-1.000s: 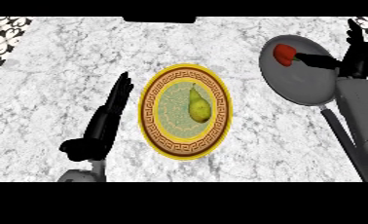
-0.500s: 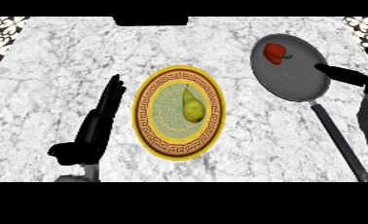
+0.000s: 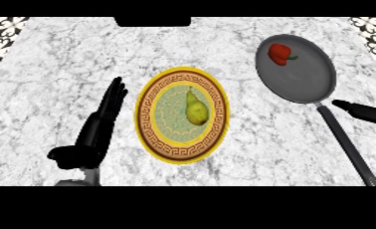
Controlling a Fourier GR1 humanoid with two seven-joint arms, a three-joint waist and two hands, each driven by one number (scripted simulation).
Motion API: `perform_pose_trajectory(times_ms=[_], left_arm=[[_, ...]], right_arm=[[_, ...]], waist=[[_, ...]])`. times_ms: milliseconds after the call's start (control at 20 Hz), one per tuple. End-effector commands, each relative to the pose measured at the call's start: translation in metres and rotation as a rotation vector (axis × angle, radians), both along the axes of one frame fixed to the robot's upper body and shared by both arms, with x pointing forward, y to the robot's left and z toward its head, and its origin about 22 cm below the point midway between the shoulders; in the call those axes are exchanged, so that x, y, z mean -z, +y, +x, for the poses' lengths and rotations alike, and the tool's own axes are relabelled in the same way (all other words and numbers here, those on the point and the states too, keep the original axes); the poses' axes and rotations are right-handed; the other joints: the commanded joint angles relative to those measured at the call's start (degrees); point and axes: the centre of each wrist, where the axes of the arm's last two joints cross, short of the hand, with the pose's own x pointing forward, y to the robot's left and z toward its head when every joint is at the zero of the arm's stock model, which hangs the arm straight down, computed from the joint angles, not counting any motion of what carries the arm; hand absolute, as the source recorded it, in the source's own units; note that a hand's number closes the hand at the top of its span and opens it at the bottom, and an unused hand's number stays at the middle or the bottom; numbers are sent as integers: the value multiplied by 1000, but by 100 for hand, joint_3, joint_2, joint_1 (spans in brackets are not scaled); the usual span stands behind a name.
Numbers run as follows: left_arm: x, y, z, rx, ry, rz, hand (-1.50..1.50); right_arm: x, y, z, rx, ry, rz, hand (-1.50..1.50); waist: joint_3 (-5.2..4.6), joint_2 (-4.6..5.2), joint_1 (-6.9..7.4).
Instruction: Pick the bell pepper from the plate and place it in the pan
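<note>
On the white marble counter (image 3: 66, 63), I see the grey round metal pan (image 3: 305, 81) holding the small red bell pepper (image 3: 279, 54) with its green stem, near the far rim. My left hand (image 3: 99, 126), fingers straight and pressed together, rests beside the gold-rimmed patterned plate (image 3: 150, 128) bearing a yellow-green pear (image 3: 195, 111); my right hand's (image 3: 356, 109) fingers I cannot tell.

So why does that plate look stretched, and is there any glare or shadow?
Head view: the plate reads taller than wide, an effect of the view; the pan shows a soft pale sheen beside the bell pepper; the marble counter is evenly lit, with no clear shadows.
</note>
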Motion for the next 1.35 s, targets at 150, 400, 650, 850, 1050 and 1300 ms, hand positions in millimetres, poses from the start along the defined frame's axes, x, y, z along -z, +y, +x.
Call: perform_pose_trajectory(times_ms=[150, 400, 650, 850, 1050, 1300], left_arm=[[-24, -16, 11, -8, -12, -14, 0], [7, -1, -2, -7, -14, 10, 0], [-13, 5, 2, 29, 3, -2, 0], [-12, -4, -2, 9, -7, -8, 0], [-6, 2, -6, 8, -16, -5, 0], [-7, 12, -10, 13, 1, -3, 0]], right_arm=[[-7, 20, -41, 14, -6, -42, -150], [7, 15, -79, -25, 34, -52, -150], [-7, 21, -68, -9, 22, -77, -150], [7, 14, -82, 2, 69, -99, -150], [25, 14, -88, 10, 67, -121, -150], [-6, 21, -75, 52, 57, -214, -150]], waist=[[2, 13, 36], [3, 20, 47], [3, 22, 67], [4, 22, 66], [5, 24, 71], [3, 21, 72]])
